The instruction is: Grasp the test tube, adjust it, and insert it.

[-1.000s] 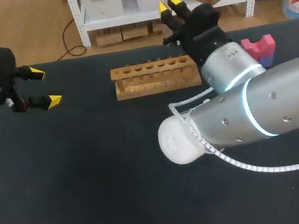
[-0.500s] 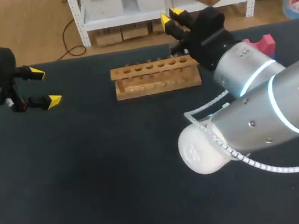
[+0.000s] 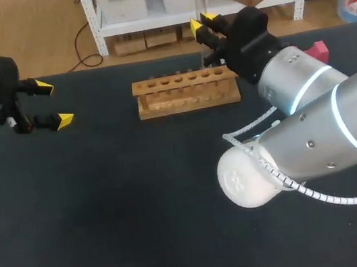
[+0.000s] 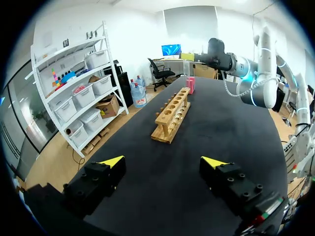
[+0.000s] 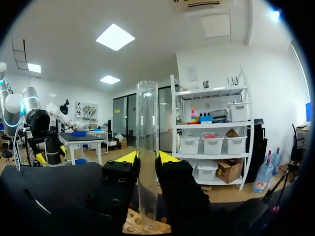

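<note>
– Now, the head view: which arm stands nearer the rack (image 3: 185,91)?
– The right. Its right gripper (image 3: 203,21) sits above the rack's right-hand end. The left gripper (image 3: 55,103) is well apart, out by the left edge of the table (image 3: 111,220), fingers spread and empty. Whatever the right one carries is too clear to make out from above.

– Left wrist view?
– Confirms it. Both yellow tips stand wide, with nothing between them. The rack lies well ahead, running lengthwise away from them, and the right arm is at its far end.

– Right wrist view?
– The test tube (image 5: 147,162) stands upright between the fingers, clamped from both sides, its long axis crossing them at right angles. The open mouth is up. The closed end is down at the wooden rack, directly beneath the gripper.

– Seated in a hole?
– Cannot tell; the foot of the tube meets the wood at the limit of view.

– Finding?
– In my judgement the insertion turns on a straight descent along the tube's own axis. Any tilt risks catching the hole's rim.
</note>
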`<action>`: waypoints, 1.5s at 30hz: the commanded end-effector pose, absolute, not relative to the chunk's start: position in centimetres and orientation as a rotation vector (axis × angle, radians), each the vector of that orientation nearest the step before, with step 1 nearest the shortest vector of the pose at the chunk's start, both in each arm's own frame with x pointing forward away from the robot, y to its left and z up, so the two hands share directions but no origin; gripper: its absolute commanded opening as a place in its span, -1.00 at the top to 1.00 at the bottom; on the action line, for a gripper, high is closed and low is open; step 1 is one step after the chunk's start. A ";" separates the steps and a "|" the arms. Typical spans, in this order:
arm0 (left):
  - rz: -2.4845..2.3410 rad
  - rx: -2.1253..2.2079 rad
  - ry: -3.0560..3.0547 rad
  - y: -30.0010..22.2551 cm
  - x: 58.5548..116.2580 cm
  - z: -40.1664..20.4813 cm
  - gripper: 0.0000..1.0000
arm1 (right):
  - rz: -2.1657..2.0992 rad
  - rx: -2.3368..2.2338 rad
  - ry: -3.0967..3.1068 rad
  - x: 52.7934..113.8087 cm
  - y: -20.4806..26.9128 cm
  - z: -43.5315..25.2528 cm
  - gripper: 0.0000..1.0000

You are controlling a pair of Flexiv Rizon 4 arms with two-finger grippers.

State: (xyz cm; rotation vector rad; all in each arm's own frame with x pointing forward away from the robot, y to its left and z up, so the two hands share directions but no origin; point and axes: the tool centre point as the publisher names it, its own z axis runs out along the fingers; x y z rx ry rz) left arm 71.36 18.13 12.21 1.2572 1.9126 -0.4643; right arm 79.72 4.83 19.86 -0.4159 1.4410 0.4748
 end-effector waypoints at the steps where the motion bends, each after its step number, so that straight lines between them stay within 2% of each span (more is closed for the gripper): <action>1: -0.464 1.254 1.903 18.2 71.2 12.0 -1.00 | 0.481 -0.410 1.437 80.3 5.0 19.5 1.00; 45: -0.464 1.254 1.903 18.2 71.2 12.0 -1.00 | 0.457 -0.377 1.471 82.4 4.6 17.5 1.00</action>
